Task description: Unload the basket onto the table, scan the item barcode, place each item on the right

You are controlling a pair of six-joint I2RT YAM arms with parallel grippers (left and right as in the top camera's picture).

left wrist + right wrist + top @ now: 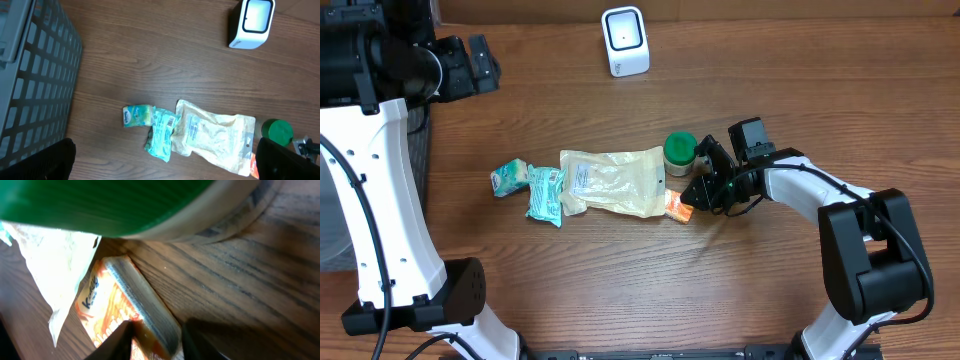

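Up close: orange packet [112, 305] between fingertips [114, 347]

On my wooden table [620, 290]: grey lattice basket [35, 75] at far left; green-lidded jar [680, 152] just beside cream pouch [615, 180]; teal packet [546, 192] and small teal wrapper [508, 178] adjoining.

Table [620, 300] matt wood-grain; pouch [615, 182] glossy plastic; orange pkt [115, 305] shiny foil; green lid [680, 147] ribbed plastic.
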